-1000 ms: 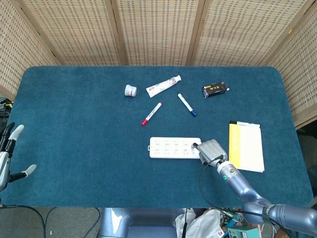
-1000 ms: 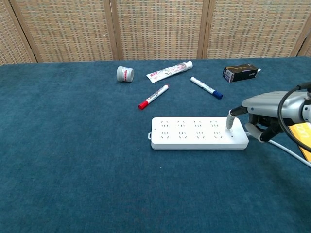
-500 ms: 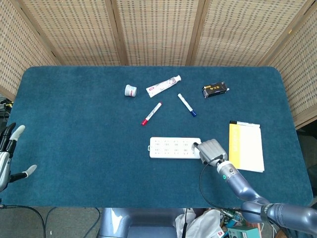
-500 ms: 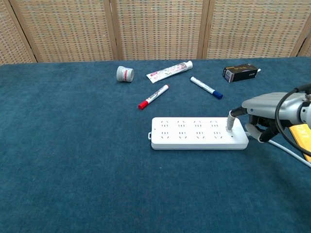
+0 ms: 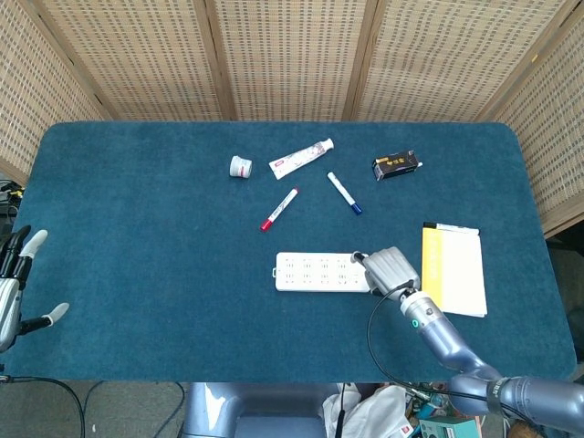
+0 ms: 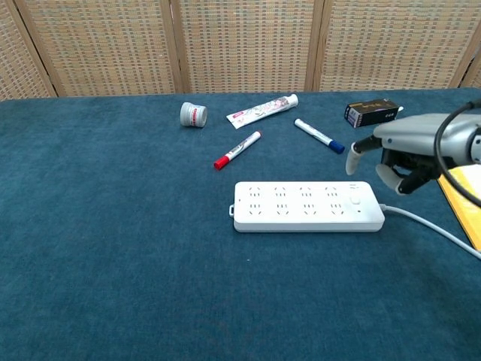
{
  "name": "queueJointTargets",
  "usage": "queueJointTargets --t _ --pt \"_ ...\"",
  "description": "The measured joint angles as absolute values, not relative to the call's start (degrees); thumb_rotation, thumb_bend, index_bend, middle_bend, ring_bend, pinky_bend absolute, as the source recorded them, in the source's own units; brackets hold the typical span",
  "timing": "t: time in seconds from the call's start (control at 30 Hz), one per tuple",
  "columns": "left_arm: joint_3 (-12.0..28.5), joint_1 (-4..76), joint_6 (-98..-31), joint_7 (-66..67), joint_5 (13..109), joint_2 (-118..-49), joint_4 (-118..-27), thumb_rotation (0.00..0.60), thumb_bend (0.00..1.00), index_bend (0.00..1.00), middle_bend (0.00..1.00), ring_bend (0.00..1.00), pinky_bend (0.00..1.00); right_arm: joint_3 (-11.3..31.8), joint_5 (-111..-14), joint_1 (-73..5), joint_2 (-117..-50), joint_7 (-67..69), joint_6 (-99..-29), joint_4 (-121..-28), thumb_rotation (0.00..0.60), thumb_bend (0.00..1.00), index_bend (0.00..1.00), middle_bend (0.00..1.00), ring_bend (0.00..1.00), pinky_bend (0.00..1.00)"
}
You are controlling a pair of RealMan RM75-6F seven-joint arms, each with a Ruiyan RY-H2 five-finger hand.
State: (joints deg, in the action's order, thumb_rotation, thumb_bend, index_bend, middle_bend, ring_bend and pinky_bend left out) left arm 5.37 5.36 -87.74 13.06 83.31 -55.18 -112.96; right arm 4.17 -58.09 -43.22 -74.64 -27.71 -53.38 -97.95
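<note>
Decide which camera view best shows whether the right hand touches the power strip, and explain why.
The chest view: side-on, it shows the right hand raised clear above the power strip. The head view looks down, so the right hand overlaps the strip's end and hides any gap.

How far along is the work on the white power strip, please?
Done, it seems: the right robot hand, whose finger pressed the button of the white rectangular power strip a second ago, now hangs above it, apart. In hand: nothing is held. Left: unclear, since the button's state cannot be read.
</note>
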Motion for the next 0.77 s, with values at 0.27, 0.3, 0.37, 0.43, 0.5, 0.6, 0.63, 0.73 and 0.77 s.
queueJointTargets --t 0.27,0.3,0.37,0.43,0.5,0.6,0.63,0.73,0.77 --pt "5.1 5.0 -88.0 12.0 83.5 -55.0 -112.2 0.6 0.0 0.0 0.0 0.0 0.0 4.7 -69.3 -38.2 -69.6 -18.9 -62.6 -101.4 0.6 0.05 0.15 0.29 0.35 0.46" --pt "5.0 5.0 -88.0 11.9 83.5 -55.0 -112.1 0.6 0.0 0.0 0.0 0.0 0.0 4.3 -71.5 -36.9 -69.0 -16.6 -64.4 -101.4 0.6 0.0 0.08 0.16 0.19 0.34" --pt "5.0 4.9 -88.0 11.9 83.5 -55.0 -111.5 0.6 0.0 0.0 0.0 0.0 0.0 3.6 -74.0 -34.8 -67.9 -13.0 -66.5 -101.2 0.6 0.0 0.01 0.02 0.02 0.16" --pt "4.9 4.9 -87.8 11.8 83.5 -55.2 -110.8 0.6 0.0 0.0 0.0 0.0 0.0 2.6 -76.1 -32.6 -67.0 -8.8 -68.2 -100.8 0.6 0.0 0.0 0.0 0.0 0.09" --pt "4.9 5.0 -87.5 11.2 83.0 -55.2 -110.2 0.6 0.0 0.0 0.0 0.0 0.0 1.6 -78.4 -30.0 -66.6 -6.1 -70.8 -99.5 0.6 0.0 0.0 0.0 0.0 0.05" --pt "4.9 5.0 -87.4 11.0 82.8 -55.2 -110.2 0.6 0.0 0.0 0.0 0.0 0.0 0.1 -81.9 -25.7 -66.5 -4.6 -77.4 -96.7 0.6 0.0 0.0 0.0 0.0 0.01" --pt "4.9 5.0 -87.4 11.0 83.0 -55.2 -110.4 0.6 0.0 0.0 0.0 0.0 0.0 -0.3 -83.0 -24.3 -66.6 -4.4 -79.5 -95.6 0.6 0.0 0.0 0.0 0.0 0.0" --pt "4.4 4.8 -87.6 11.2 83.7 -55.2 -110.6 0.6 0.0 0.0 0.0 0.0 0.0 -1.3 -85.6 -20.0 -67.6 -4.6 -85.4 -90.8 0.6 0.0 0.0 0.0 0.0 0.0" --pt "4.2 4.7 -87.6 11.3 84.1 -55.2 -110.6 0.6 0.0 0.0 0.0 0.0 0.0 -1.5 -86.0 -18.8 -68.1 -5.0 -86.7 -89.4 0.6 0.0 0.0 0.0 0.0 0.0"
